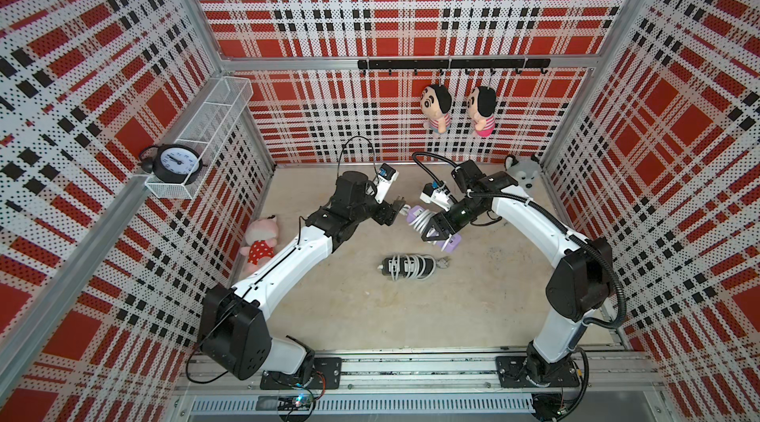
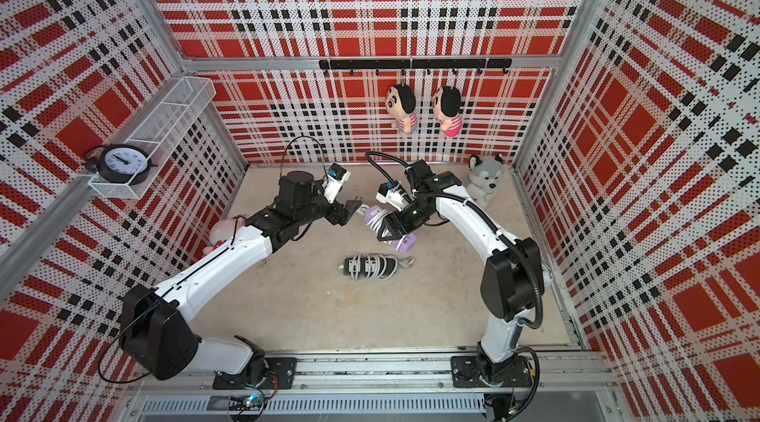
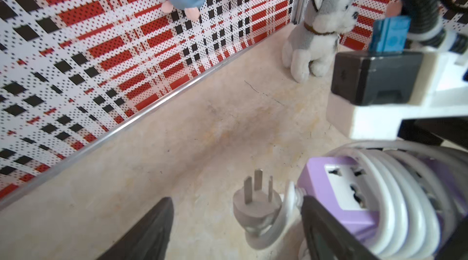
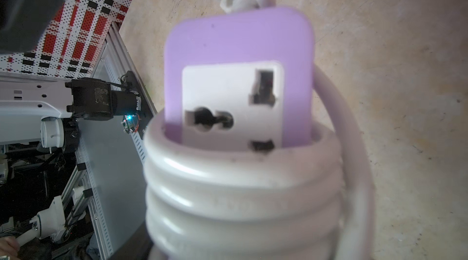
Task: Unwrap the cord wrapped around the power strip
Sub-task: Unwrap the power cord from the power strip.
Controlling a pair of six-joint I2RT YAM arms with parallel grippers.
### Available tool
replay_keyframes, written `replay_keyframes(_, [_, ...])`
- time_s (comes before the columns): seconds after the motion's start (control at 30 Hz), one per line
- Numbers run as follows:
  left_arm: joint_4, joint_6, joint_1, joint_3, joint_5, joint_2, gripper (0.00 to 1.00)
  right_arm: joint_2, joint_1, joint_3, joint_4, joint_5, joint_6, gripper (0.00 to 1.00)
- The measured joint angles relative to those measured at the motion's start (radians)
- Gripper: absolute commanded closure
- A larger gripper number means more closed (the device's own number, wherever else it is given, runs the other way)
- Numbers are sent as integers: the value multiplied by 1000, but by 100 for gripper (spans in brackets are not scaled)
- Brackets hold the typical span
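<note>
Right hand (image 1: 430, 230) clamps the light power strip (image 1: 452, 244); my left hand (image 3: 235, 225) gapes around the stiff cord's (image 3: 395, 195) plug (image 3: 255, 208), so I'd pinch there.

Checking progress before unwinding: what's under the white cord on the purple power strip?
Beyond the white round cord coils, the purple plastic power strip's body and a white socket face show. Its middle is hidden under the coils and the right end effector gripping it.

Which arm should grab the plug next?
Left. Its claw is open right by the plug, while the right claw is busy holding the strip.
</note>
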Motion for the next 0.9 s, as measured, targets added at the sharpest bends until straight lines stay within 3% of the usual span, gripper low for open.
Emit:
replay_keyframes(0.27, [-50, 35, -29, -15, 19, 0, 1, 0, 0, -15, -33, -20, -47, 73])
replay_keyframes(0.73, [-175, 70, -75, -3, -100, 37, 28, 4, -1, -12, -62, -38, -76, 73])
replay_keyframes(0.83, [-209, 75, -82, 6, -106, 53, 43, 4, -2, -12, -62, -42, -80, 73])
replay_keyframes(0.9, [-224, 80, -85, 13, -107, 64, 44, 4, -2, -12, -61, -41, -84, 73])
